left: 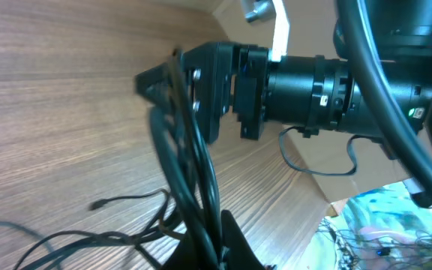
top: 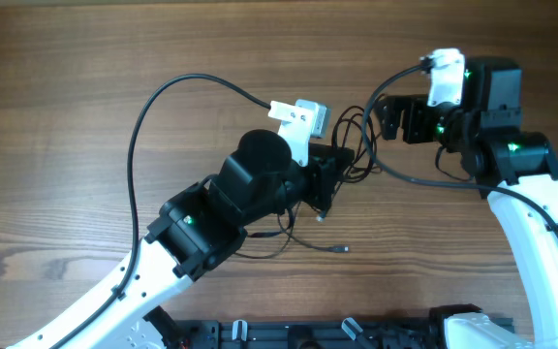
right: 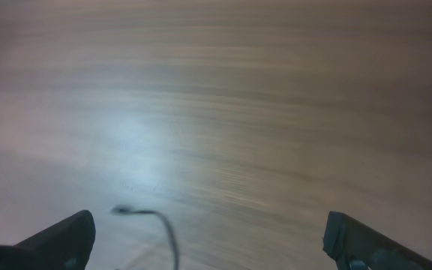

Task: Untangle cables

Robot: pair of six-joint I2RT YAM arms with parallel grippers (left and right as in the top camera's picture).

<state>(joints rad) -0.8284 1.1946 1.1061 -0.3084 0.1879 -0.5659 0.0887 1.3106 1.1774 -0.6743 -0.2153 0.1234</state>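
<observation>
Gripping cables (left: 201,184) in clenched left jaws, right jaws released wide beside them; prob early stage, nothing separated yet, most untangling left.

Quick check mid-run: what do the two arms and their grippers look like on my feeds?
The left arm and right arm are white-shelled links with bulky black joint housings showing small green lights. Each wrist carries a white camera bracket fed by a thick black cable. The left gripper and right gripper have plain black fingers.
</observation>
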